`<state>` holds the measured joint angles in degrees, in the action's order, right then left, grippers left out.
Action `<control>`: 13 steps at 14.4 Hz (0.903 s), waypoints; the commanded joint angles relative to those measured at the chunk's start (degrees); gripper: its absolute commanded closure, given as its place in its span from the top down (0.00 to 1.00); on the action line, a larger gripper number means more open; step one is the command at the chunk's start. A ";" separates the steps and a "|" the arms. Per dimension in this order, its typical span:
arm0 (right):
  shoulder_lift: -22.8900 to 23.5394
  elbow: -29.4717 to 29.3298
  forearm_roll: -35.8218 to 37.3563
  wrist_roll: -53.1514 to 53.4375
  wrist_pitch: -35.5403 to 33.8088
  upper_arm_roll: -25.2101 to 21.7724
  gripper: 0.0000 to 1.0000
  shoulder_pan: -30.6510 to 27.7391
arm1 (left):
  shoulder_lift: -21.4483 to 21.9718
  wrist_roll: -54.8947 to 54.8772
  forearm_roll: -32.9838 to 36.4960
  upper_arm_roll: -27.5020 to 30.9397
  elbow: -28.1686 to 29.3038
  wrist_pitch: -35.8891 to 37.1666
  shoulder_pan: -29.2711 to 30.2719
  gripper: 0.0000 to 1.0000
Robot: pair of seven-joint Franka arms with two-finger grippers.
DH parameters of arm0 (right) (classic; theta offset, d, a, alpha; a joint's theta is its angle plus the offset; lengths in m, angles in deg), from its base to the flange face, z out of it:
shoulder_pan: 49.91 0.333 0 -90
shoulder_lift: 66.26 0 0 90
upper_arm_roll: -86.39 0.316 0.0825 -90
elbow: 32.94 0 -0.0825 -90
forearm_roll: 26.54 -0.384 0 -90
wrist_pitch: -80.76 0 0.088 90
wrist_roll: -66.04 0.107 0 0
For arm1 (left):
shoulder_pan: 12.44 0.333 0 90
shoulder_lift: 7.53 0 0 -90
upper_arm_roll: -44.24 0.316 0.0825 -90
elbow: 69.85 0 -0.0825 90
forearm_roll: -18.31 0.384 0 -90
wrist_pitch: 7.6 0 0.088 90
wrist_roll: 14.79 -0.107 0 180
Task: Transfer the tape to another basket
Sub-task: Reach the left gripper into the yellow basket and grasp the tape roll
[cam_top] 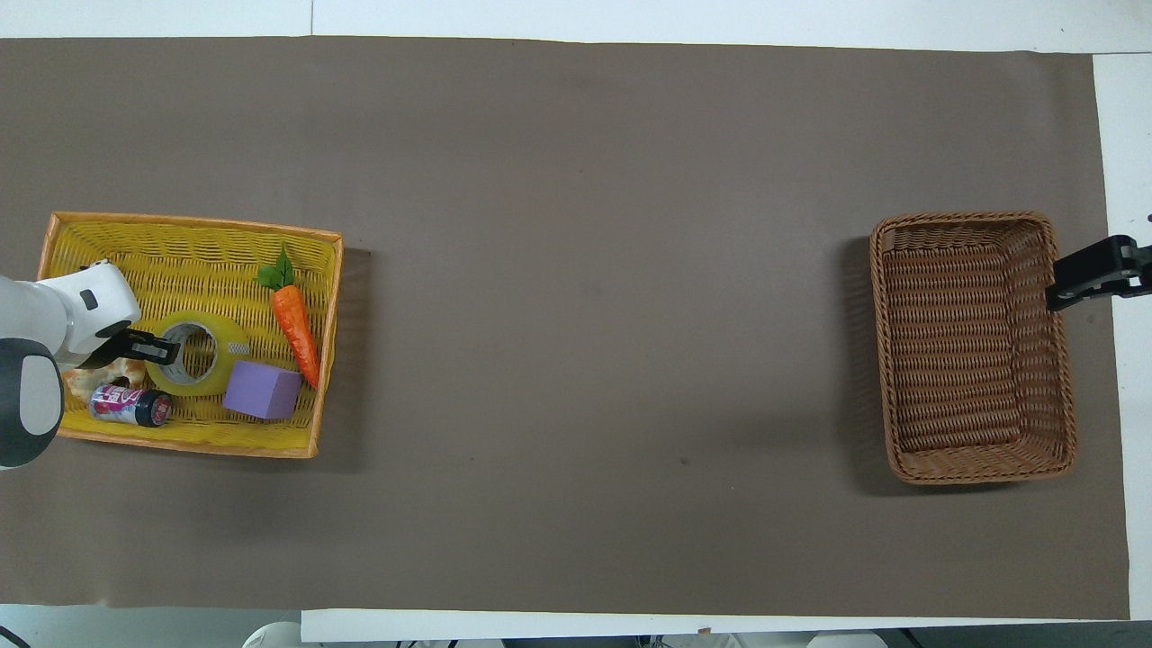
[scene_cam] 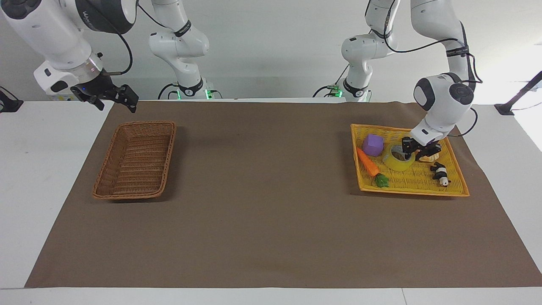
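Observation:
The yellow tape roll point(scene_cam: 398, 160) lies flat in the yellow tray point(scene_cam: 413, 187) at the left arm's end of the table; it also shows in the overhead view point(cam_top: 196, 355). My left gripper point(scene_cam: 413, 149) is down at the tape's rim, on the side toward the bread, and it shows in the overhead view point(cam_top: 166, 346) too. The brown wicker basket point(scene_cam: 135, 159) stands empty at the right arm's end point(cam_top: 972, 346). My right gripper point(scene_cam: 115, 98) waits open in the air beside that basket's rim point(cam_top: 1089, 274).
In the tray with the tape lie a purple cube point(scene_cam: 372, 145), a toy carrot point(scene_cam: 366, 162), a piece of bread point(scene_cam: 428, 157) and a small can point(scene_cam: 440, 173). A brown mat point(scene_cam: 262, 212) covers the table between tray and basket.

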<state>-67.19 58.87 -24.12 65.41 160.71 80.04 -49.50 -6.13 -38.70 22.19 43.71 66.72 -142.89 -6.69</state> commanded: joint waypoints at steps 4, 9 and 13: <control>-1.26 1.36 0.22 -1.39 -0.06 0.19 1.00 -0.23 | -2.80 -0.53 -0.19 -0.26 0.81 -3.13 0.66 0.33; -1.18 1.36 0.22 -1.39 -0.06 0.19 1.00 -0.23 | -3.34 -0.62 -0.19 -0.35 1.07 -2.44 0.48 0.04; -1.26 1.36 0.22 -1.39 -0.06 0.19 1.00 -0.23 | -4.04 -0.70 -0.19 -0.35 -5.32 3.68 0.13 0.00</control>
<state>-67.19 58.87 -24.12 65.41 160.71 80.04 -49.50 -9.37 -38.71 22.14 43.56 65.89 -143.62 -6.69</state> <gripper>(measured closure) 0.000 0.771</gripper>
